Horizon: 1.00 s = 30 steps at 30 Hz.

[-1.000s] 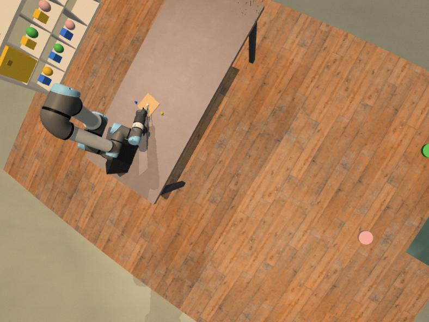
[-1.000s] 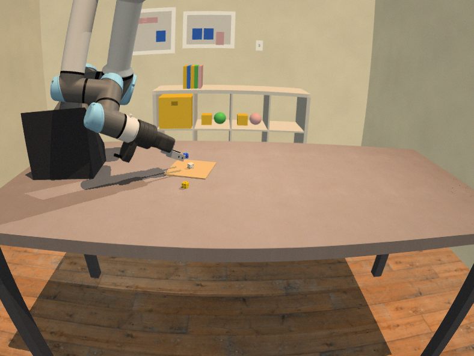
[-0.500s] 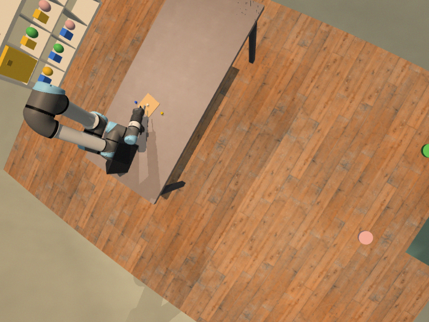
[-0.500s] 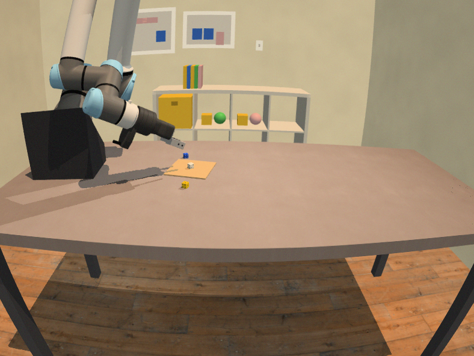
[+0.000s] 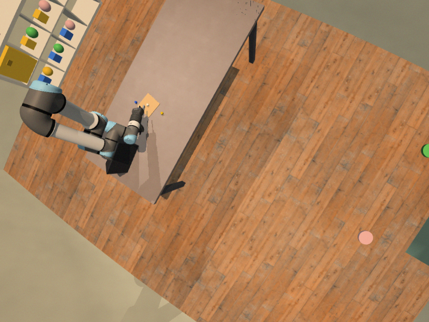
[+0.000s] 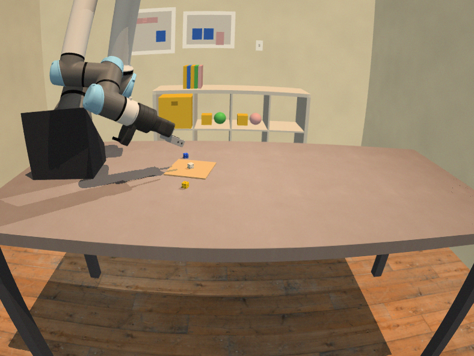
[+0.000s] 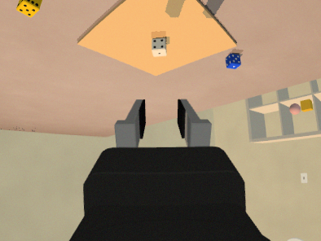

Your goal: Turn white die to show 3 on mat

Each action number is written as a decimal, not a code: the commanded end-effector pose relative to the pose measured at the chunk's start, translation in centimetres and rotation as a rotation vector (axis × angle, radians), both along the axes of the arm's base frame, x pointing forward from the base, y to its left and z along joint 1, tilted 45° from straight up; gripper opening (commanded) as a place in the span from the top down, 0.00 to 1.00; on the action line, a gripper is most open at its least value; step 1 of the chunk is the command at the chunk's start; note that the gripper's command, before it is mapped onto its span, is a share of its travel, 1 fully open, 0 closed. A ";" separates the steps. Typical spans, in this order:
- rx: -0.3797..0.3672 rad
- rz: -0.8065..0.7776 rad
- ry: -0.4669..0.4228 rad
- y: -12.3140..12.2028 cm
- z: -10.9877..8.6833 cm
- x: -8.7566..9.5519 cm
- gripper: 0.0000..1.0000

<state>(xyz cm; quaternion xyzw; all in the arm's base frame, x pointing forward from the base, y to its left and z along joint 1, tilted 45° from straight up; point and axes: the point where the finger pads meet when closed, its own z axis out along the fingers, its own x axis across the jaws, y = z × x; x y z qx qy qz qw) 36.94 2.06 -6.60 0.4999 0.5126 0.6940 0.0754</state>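
The white die (image 6: 190,165) lies flat near the middle of the orange mat (image 6: 190,169). It also shows in the wrist view (image 7: 159,47) and in the overhead view (image 5: 147,104). My gripper (image 6: 177,141) hangs above the mat's left edge, well off the table and apart from the die. In the wrist view its fingers stand open with nothing between them. The blue die (image 6: 185,155) lies on the table behind the mat. The yellow die (image 6: 184,184) lies on the table in front of the mat.
A black box (image 6: 61,143) at the table's left end carries the arm. A shelf (image 6: 231,110) with coloured blocks and balls stands behind the table. The mat (image 5: 149,104) lies flat a little left of the table's middle.
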 end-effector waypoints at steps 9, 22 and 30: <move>-0.044 0.225 0.124 0.4 -1.2 -0.7 0.36; -0.174 0.484 0.339 -0.3 -1.2 -0.3 0.36; -0.322 0.605 0.505 -1.0 0.7 1.6 0.36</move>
